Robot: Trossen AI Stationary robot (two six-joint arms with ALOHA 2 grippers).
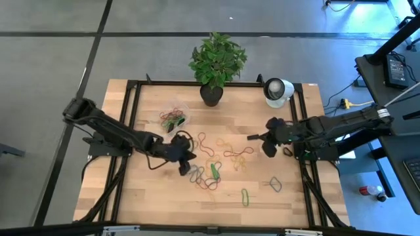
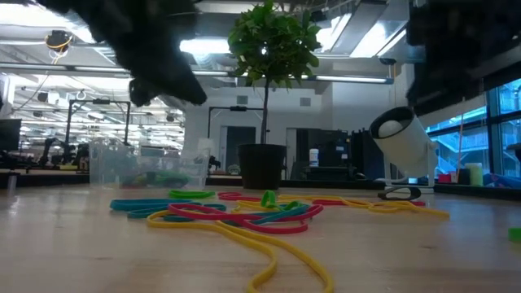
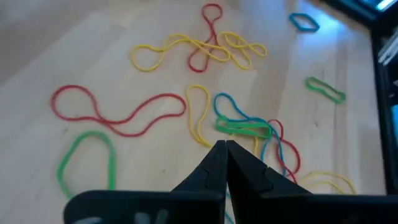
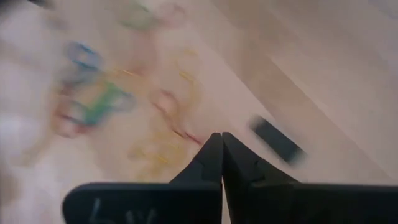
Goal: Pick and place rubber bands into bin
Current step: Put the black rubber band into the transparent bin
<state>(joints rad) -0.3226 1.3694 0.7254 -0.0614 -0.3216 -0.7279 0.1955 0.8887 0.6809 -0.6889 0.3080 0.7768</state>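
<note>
Many rubber bands (image 1: 220, 160) in red, yellow, green and blue lie loose on the wooden table's middle; they also show in the left wrist view (image 3: 186, 118) and the low view (image 2: 244, 216). The clear plastic bin (image 1: 174, 118) stands at the far left of the table with some bands in it; it also shows in the low view (image 2: 138, 167). My left gripper (image 1: 186, 167) is shut and empty, above the left side of the band heap, its tips (image 3: 224, 144) just short of a green and blue tangle (image 3: 245, 127). My right gripper (image 1: 251, 137) is shut and empty (image 4: 221, 135), to the heap's right.
A black plant pot (image 1: 211, 95) with a leafy plant and a white round camera-like object (image 1: 277, 90) stand at the table's far edge. A small dark object (image 4: 277, 140) lies on the table near my right gripper. Single bands (image 1: 275, 183) lie toward the near right.
</note>
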